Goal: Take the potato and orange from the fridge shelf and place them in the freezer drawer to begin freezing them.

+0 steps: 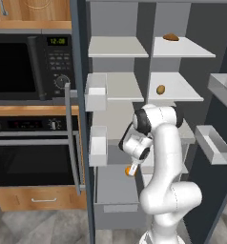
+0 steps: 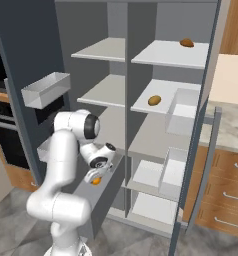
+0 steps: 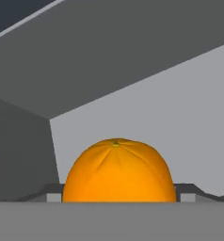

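Note:
The orange [image 3: 116, 172], a bright ball, sits between my finger tips, and my gripper [image 1: 129, 169] is shut on it. It hangs low over the pulled-out grey freezer drawer [image 1: 116, 193], whose grey floor and walls lie behind it in the hand view. From the right base, the orange [image 2: 95, 181] shows just above the drawer [image 2: 102, 196]. The tan potato [image 1: 160, 89] rests on the middle right fridge shelf, well above the gripper [image 2: 94, 179]; the right base view also shows the potato [image 2: 154, 100].
A darker bread-like lump [image 1: 170, 36] lies on the top right shelf. Pale door bins [image 1: 213, 144] hang on the open right door and others [image 1: 97, 92] on the left door. A microwave [image 1: 29, 66] and oven [image 1: 34, 152] stand to the left.

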